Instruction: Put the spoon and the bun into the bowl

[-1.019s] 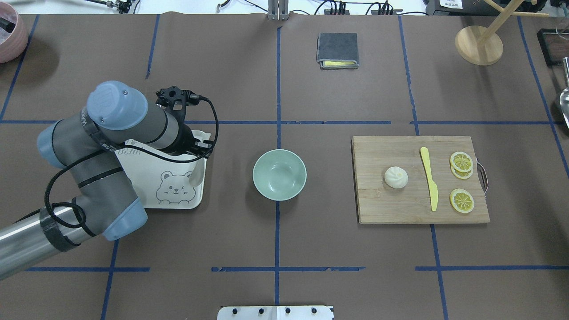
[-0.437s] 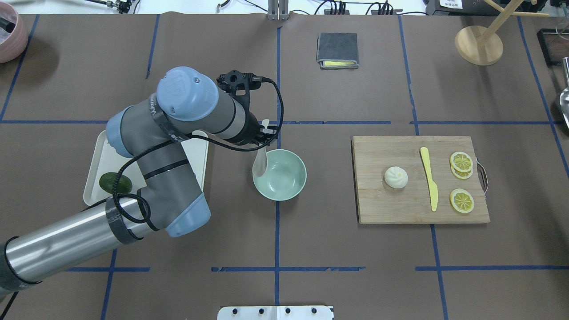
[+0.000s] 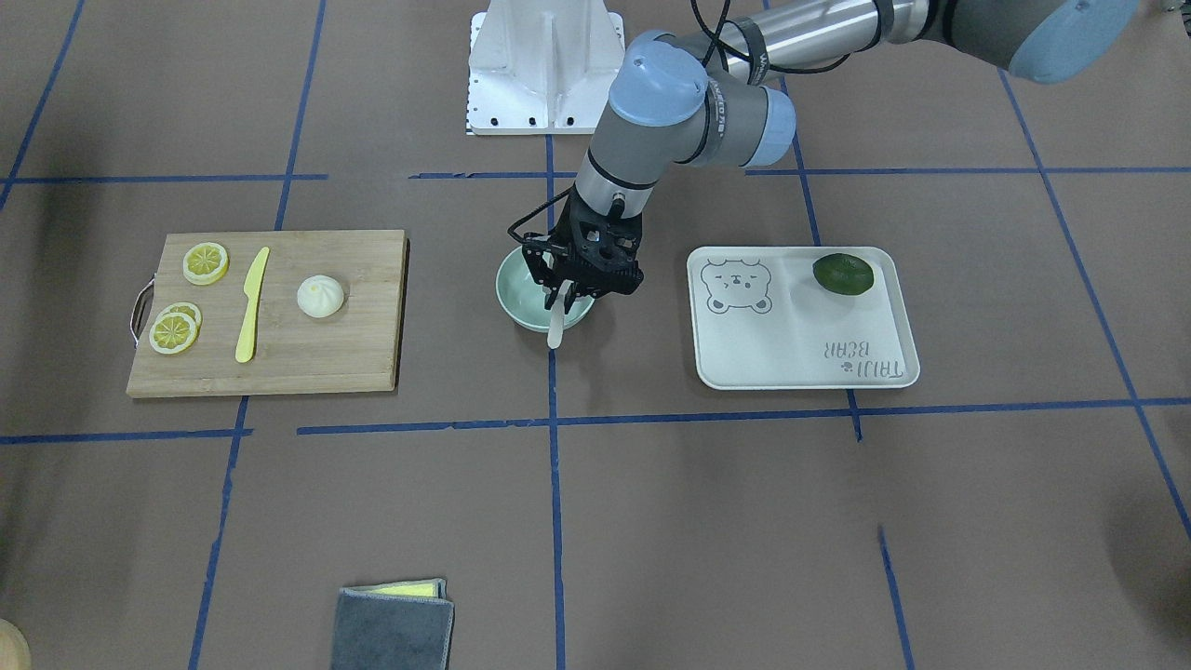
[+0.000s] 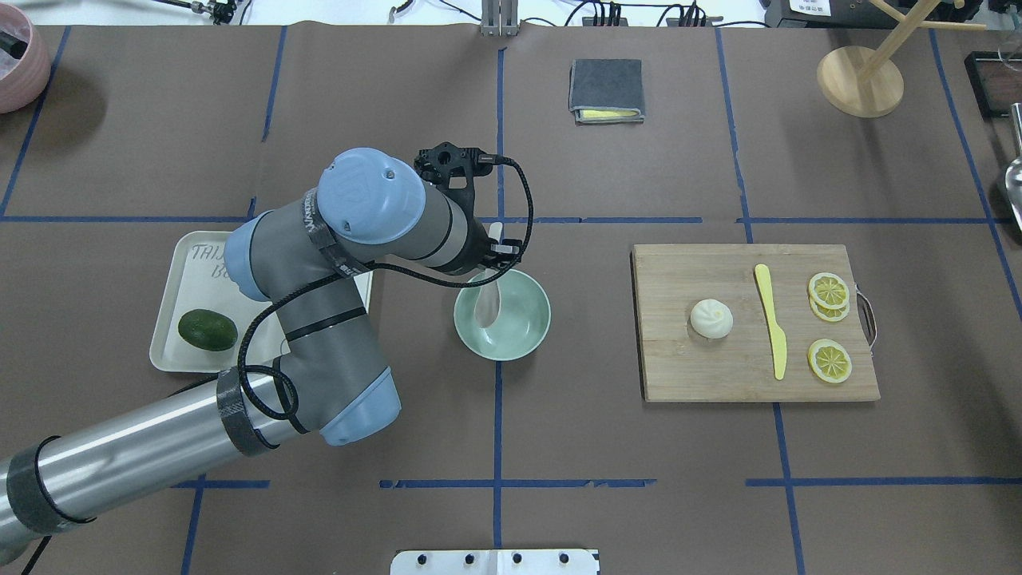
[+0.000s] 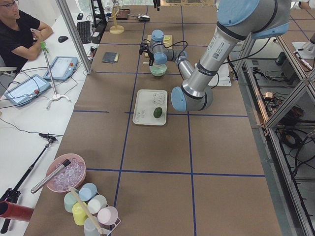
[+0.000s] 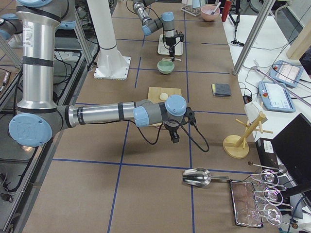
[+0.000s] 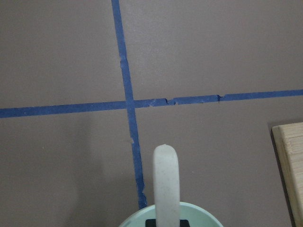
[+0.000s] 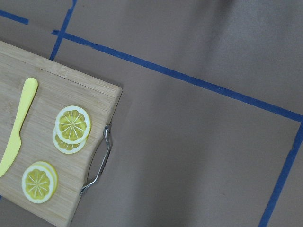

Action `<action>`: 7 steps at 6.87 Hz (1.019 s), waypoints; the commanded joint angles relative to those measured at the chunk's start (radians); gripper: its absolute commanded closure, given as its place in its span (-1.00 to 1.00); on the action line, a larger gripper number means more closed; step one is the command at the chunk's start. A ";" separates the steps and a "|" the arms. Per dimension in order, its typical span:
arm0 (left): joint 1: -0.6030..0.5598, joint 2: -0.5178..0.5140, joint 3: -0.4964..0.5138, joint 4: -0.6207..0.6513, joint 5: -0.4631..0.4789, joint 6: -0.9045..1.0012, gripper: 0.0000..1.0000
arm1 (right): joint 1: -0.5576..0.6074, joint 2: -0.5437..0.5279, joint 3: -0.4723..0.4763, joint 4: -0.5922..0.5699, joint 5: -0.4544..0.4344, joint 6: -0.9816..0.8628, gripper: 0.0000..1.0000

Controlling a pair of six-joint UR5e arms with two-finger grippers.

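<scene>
My left gripper [image 4: 496, 254] is shut on the pale spoon [image 4: 487, 303] and holds it by the handle over the mint-green bowl [image 4: 525, 323], the scoop hanging down over the bowl's left half. The front view shows the gripper [image 3: 568, 296], the spoon [image 3: 555, 328] and the bowl [image 3: 517, 300]. The left wrist view shows the spoon [image 7: 166, 184] above the bowl's rim [image 7: 201, 213]. The white bun [image 4: 711, 318] sits on the cutting board, also in the front view [image 3: 320, 297]. My right gripper [image 6: 173, 138] hovers beyond the board's handle end; I cannot tell whether it is open.
The wooden cutting board [image 4: 718, 371] also holds a yellow knife [image 4: 771, 319] and lemon slices [image 4: 829, 289]. A white bear tray [image 4: 188, 275] with a dark green avocado [image 4: 207, 330] lies left of the bowl. A folded grey cloth [image 4: 606, 88] and a wooden stand [image 4: 860, 80] are at the back.
My left arm has swung right from the tray to over the bowl, carrying the spoon. The avocado and tray are now uncovered. The bun has not moved.
</scene>
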 commanded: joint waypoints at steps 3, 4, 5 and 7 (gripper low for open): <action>0.002 0.087 -0.074 -0.030 0.019 -0.003 -0.67 | -0.177 0.008 0.017 0.205 -0.021 0.404 -1.00; -0.035 0.147 -0.120 -0.024 0.011 0.010 -0.65 | -0.282 0.011 0.020 0.394 -0.093 0.672 -1.00; -0.061 0.199 -0.142 -0.023 0.009 0.067 -0.64 | -0.423 0.016 0.023 0.573 -0.223 0.951 -1.00; -0.127 0.296 -0.205 -0.027 -0.042 0.172 -0.64 | -0.631 0.083 0.054 0.613 -0.441 1.223 -1.00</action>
